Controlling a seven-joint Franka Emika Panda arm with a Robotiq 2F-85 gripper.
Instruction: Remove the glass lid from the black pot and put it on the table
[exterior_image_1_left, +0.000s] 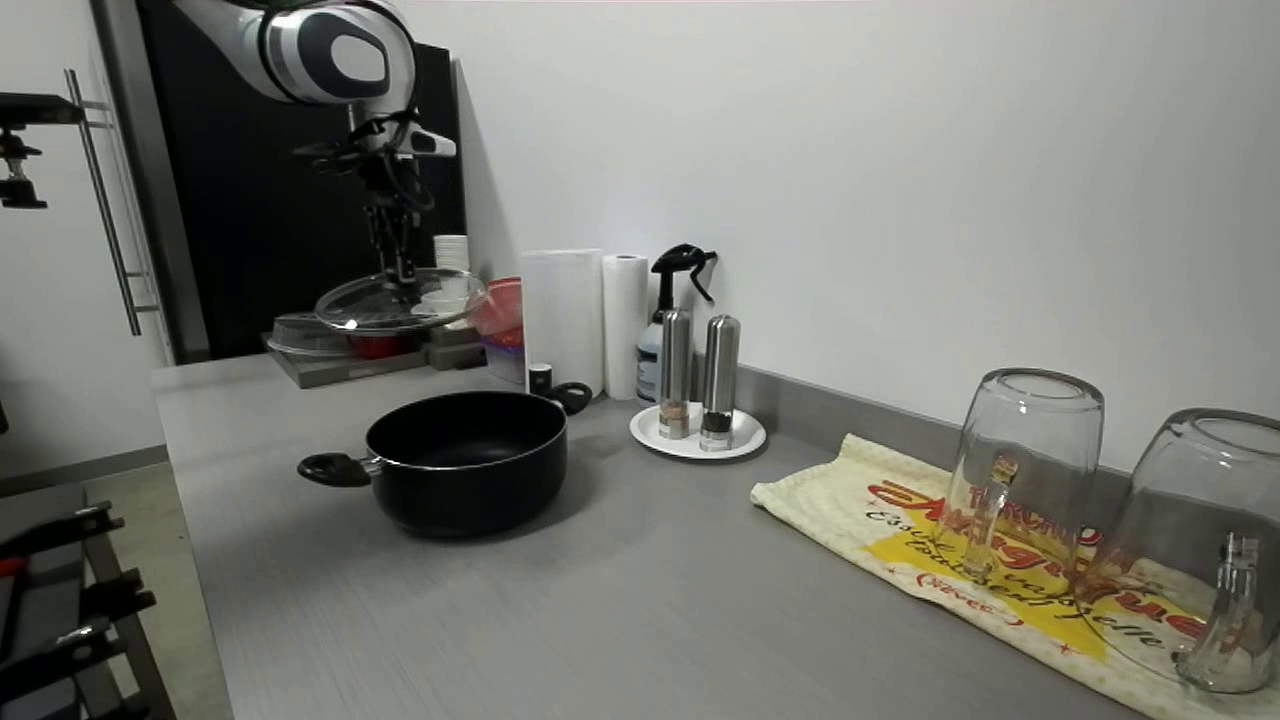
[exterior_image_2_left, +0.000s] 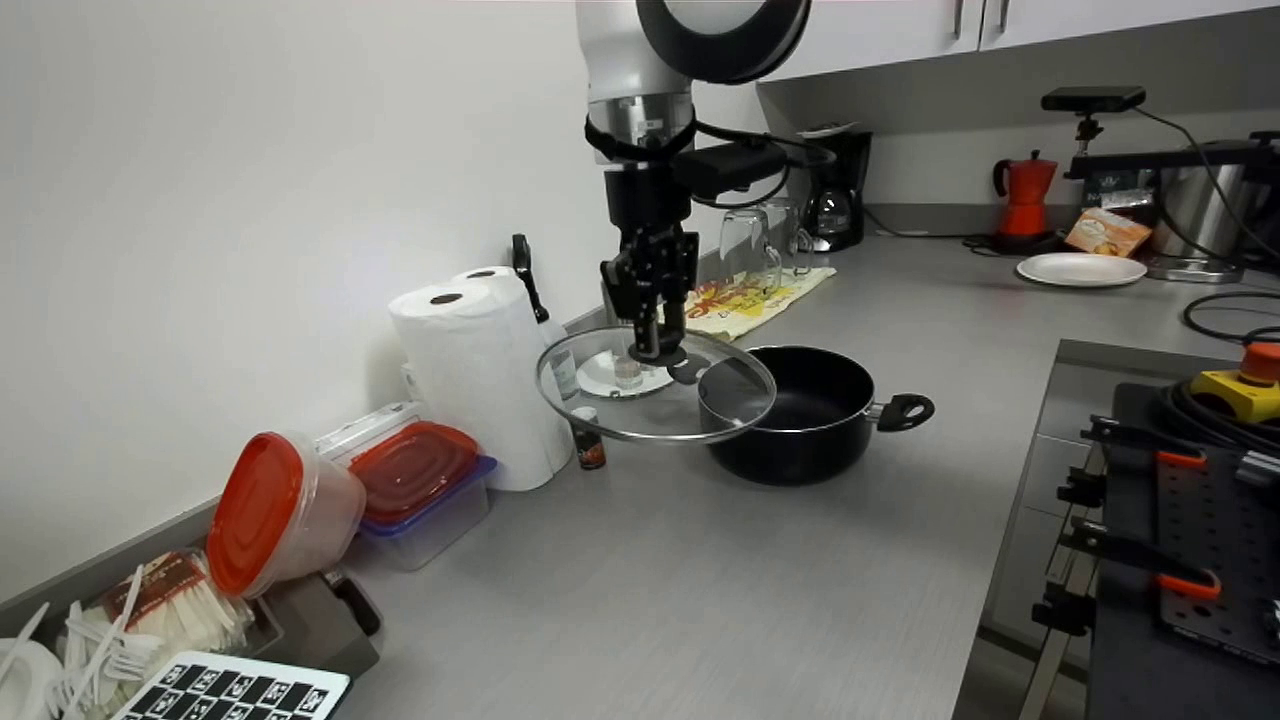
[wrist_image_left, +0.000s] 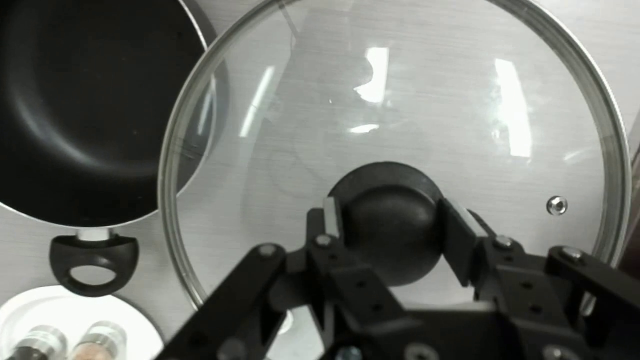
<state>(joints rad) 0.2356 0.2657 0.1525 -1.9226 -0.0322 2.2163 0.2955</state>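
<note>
A glass lid (exterior_image_2_left: 640, 405) hung in midair over the grey table (exterior_image_1_left: 650, 620), off its black pot (exterior_image_1_left: 470, 500) and held by the gripper (wrist_image_left: 392, 230), with the setting-down yet to come. In the wrist view, the gripper's fingers (wrist_image_left: 457, 245) stood against opposite sides of the lid's black knob (wrist_image_left: 387, 175), parted only by its breadth; the hold looked firm. The pot sat uncovered on the table, its dark inside on show in both exterior views. By all appearances the first half of the job was complete: the lid was off and out to one side. What remained was the lowering, the release and the gripper's withdrawal, as both exterior views showed the lid held up off the table. From the wrist, grey surface showed through most of the glass, though the lid's metal rim (wrist_image_left: 167, 175) crossed the pot's edge (whether it truly overhung the pot, or only seemed to from that angle, could not be told). That overlap argued for some sideways travel before the descent, lest glass and pot meet on the way down. Near the pot, seen in an exterior view, a white plate (exterior_image_1_left: 685, 449) bearing two tall steel-topped grinders (exterior_image_1_left: 719, 380) stood on the same table.
</note>
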